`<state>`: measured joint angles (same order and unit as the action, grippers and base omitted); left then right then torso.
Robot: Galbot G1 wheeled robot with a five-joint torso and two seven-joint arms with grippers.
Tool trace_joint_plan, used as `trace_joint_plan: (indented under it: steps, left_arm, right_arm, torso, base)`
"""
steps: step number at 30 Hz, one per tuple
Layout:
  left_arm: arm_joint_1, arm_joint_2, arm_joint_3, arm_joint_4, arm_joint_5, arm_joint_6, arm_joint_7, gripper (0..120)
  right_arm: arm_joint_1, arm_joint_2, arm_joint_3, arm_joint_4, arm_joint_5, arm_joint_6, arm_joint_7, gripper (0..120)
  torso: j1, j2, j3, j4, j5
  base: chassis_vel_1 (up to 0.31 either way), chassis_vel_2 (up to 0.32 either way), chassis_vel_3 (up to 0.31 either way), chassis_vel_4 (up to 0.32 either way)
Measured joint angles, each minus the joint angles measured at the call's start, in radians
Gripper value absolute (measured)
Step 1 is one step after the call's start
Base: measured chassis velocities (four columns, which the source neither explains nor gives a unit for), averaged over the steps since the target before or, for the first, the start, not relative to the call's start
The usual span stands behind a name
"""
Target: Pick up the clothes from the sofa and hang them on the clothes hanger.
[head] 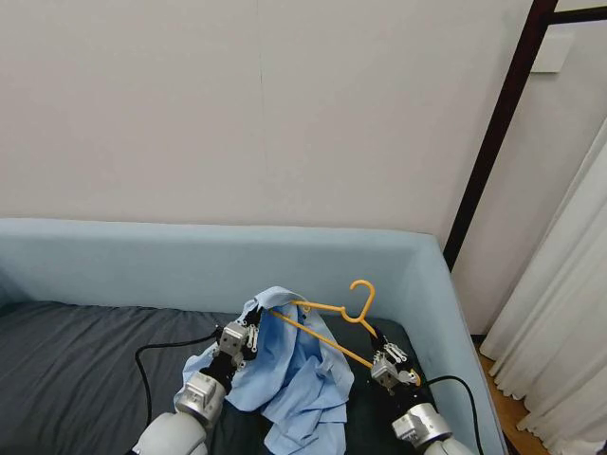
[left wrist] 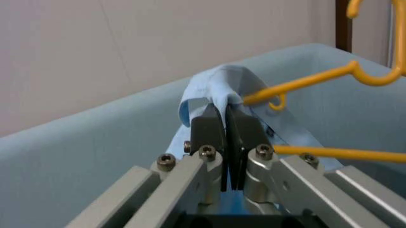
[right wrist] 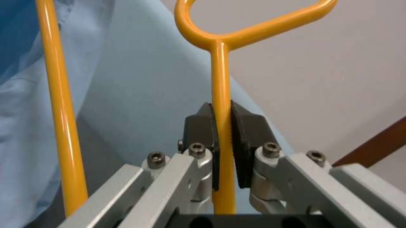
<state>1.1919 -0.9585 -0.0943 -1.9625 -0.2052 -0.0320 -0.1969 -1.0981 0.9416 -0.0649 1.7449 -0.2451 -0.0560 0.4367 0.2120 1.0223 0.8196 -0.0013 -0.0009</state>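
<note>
Currently the left gripper is pinched on a fold of the light blue fabric shirt, which drapes over one end of the orange metal clothes hanger above the pale blue sofa. The right gripper is clamped on the hanger's right shoulder beside its hook.
</note>
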Motion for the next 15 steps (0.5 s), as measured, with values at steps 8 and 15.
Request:
trace_joint_plan:
  steps: [8,15]
  left_arm:
    - [0.018,-0.031,0.036,0.030,0.041,-0.044,0.008,0]
    - [-0.019,-0.069,0.066,0.034,0.042,-0.064,0.030,0]
  right_arm:
    - [0.006,-0.015,-0.045,0.040,0.124,-0.060,0.025,5]
    - [0.020,0.009,-0.058,-0.053,-0.072,-0.034,0.008,5]
  torso:
    - [0.000,0.000,0.000,0.0000,0.0001]
    - [0.000,0.000,0.000,-0.0002,0.0002]
  base:
    - [0.000,0.000,0.000,0.000]
    - [0.000,0.000,0.000,0.000]
